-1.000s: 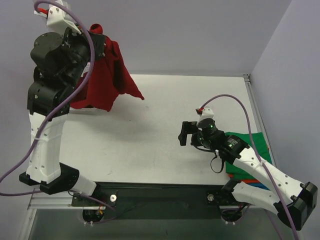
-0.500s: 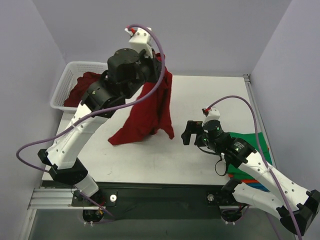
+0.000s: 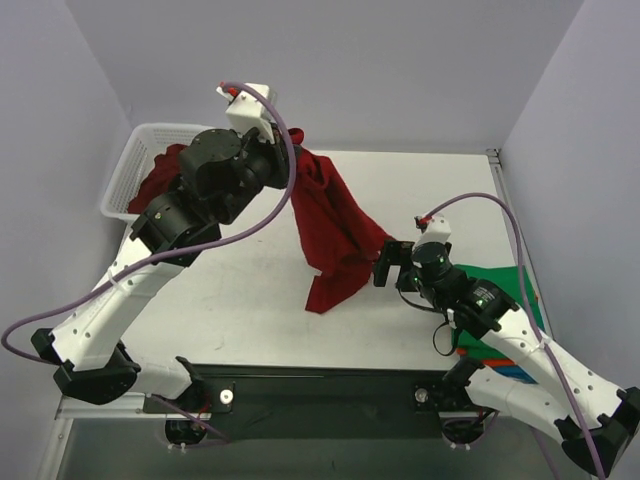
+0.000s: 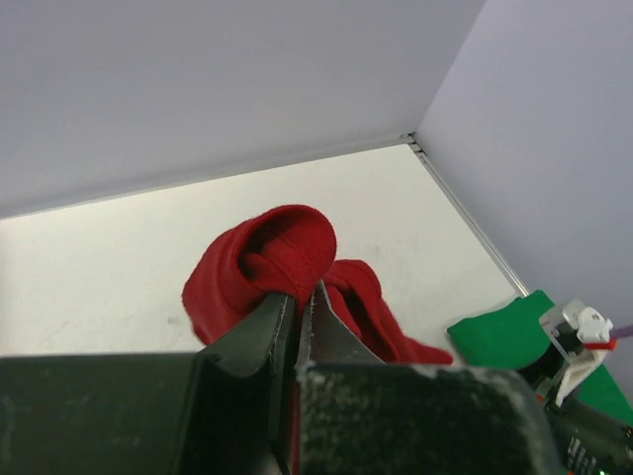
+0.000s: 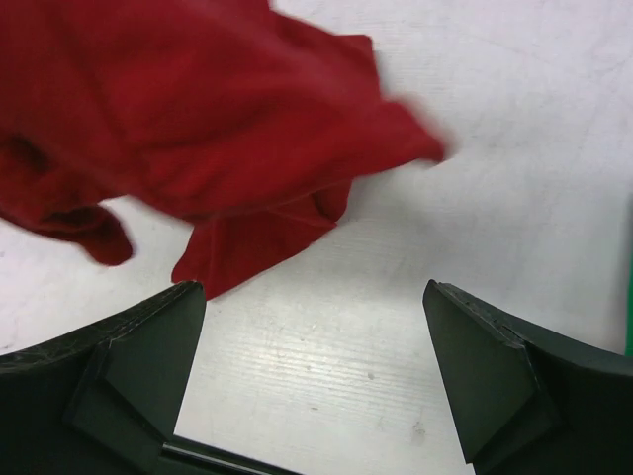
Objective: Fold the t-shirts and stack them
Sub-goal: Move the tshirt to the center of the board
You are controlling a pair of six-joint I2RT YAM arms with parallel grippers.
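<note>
Beyond your right fingers (image 5: 119, 376) the red shirt (image 5: 198, 129) is blurred and cropped at the top; that arm (image 3: 520, 345) half-hides the green shirt (image 3: 500, 277).

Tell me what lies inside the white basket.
Some deep red cloth lies in the white basket. The left arm covers the basket's right side, so anything else inside is hidden.

No text, label, brand, number or sign can be read in any of the views.
</note>
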